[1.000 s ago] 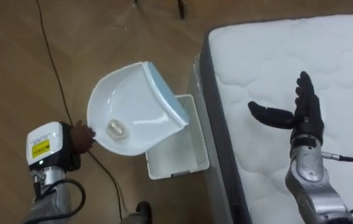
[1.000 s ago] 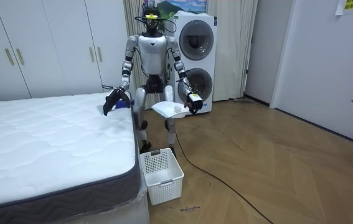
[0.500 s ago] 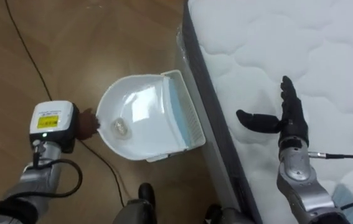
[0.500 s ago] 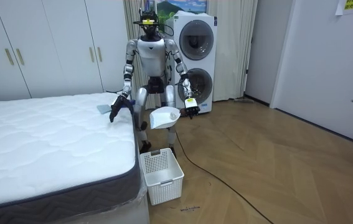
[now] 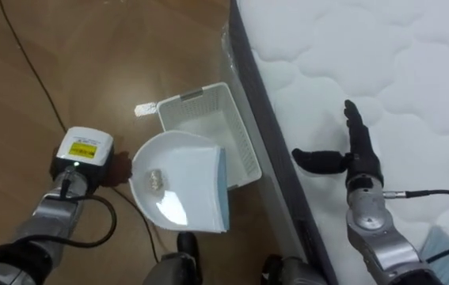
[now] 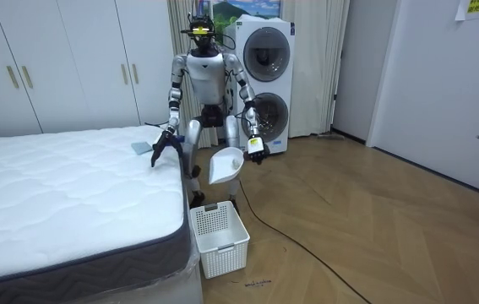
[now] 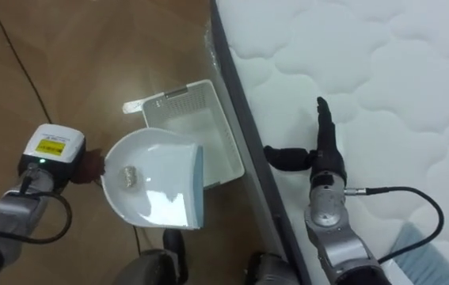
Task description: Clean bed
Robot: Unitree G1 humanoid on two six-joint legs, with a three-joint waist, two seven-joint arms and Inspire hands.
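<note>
The left hand (image 5: 105, 168), fingers closed on its handle, holds the dustpan (image 5: 183, 184) and its scrap (image 5: 156, 180) above the basket (image 5: 208, 119), evidently for tipping, while the right hand (image 5: 356, 154), fingers straight, hovers over the mattress (image 5: 398, 71).

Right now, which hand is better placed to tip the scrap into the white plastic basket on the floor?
Left. The left hand holds the white plastic dustpan with the small pale scrap in it, near the white plastic basket; the right hand is open over the white quilted mattress.

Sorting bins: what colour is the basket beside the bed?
The basket is white, clearest in the left eye view.
</note>
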